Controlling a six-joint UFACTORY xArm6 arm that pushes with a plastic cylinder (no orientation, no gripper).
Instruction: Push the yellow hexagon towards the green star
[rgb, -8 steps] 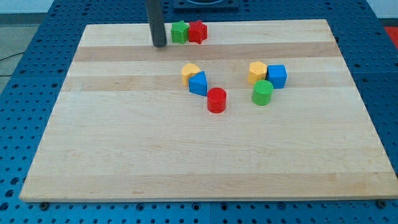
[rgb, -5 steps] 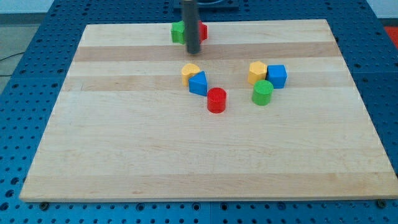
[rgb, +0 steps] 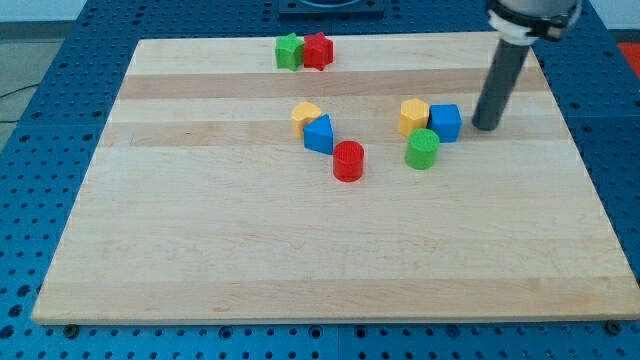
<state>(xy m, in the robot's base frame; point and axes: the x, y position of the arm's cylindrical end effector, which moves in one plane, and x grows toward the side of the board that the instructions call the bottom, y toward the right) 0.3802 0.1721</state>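
My tip rests on the pale wooden surface, with no pincer showing. The yellow hexagon block sits at its nine o'clock, beyond the blue cube. The green star block lies far at ten o'clock.

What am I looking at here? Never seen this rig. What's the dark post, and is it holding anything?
One camera looks down at a wooden board on a blue perforated bench; its mount isn't on record. The dark post is a robot arm's rod. It has no gripper and holds nothing; it only pushes blocks with its tip. The tip sits just to the view's right of the blue cube, with a small gap. Beside that cube are the yellow hexagon and a green cylinder. In the middle: a second yellow block, a blue block, a red cylinder. At the top edge: the green star touching a red block.
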